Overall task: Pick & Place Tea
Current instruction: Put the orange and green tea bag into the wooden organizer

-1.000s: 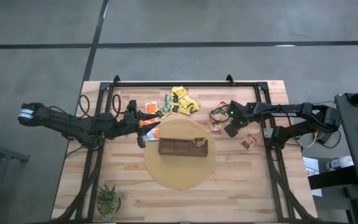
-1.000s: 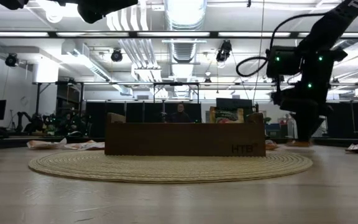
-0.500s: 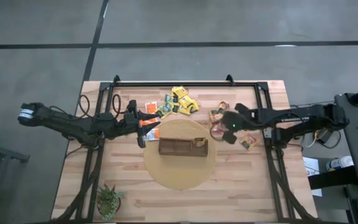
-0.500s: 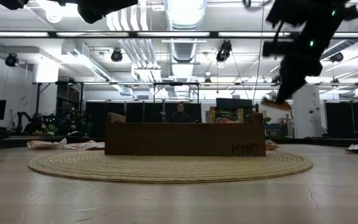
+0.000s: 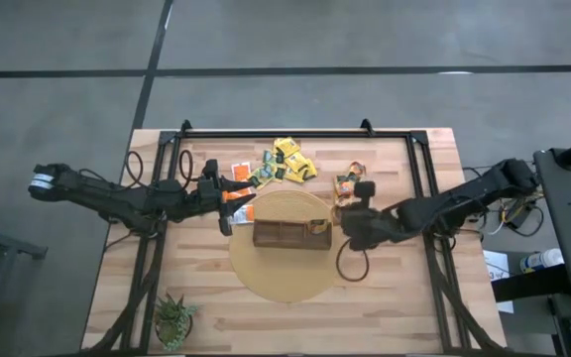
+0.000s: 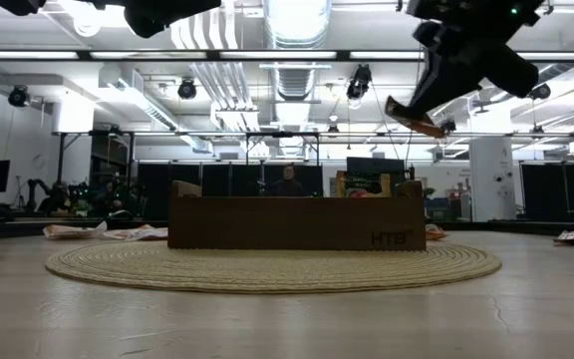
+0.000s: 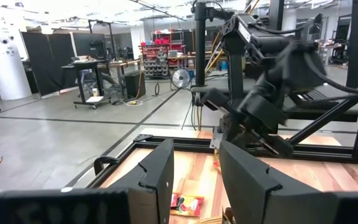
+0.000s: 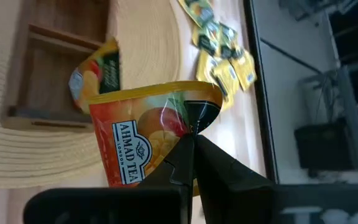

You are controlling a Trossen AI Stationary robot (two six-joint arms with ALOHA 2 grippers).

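Observation:
My right gripper (image 5: pixel 346 226) hangs above the right end of the long brown box (image 5: pixel 290 235), shut on an orange tea sachet (image 8: pixel 143 144). In the low view the sachet (image 6: pixel 414 116) is high above the box (image 6: pixel 297 222). One sachet (image 8: pixel 96 73) leans inside the box's end compartment. The box stands on a round woven mat (image 5: pixel 287 273). More loose tea lies on the far part of the table: yellow sachets (image 5: pixel 287 162) and orange ones (image 5: pixel 241 170). My left gripper (image 7: pixel 194 152) waits open at the box's far left, holding nothing. My right gripper pinches the orange sachet by one edge near a corner (image 8: pixel 194 111), between the tips of its two shut fingers (image 8: pixel 180 152). The fingers slant down from the table's right side. The sachet is lifted clear and hangs tilted below the fingers (image 6: pixel 436 75), above the box.
A small potted plant (image 5: pixel 173 319) stands at the near left corner. A black metal frame (image 5: pixel 295 132) runs along the far edge and down both sides of the table. A few sachets (image 5: pixel 346 182) lie on the wood right of the mat.
My right gripper has risen from the table to the right of the box, swung toward the box's right end and rolled its wrist. The orange sachet has come up with it, lifted clear of the wood, and now hangs tilted.

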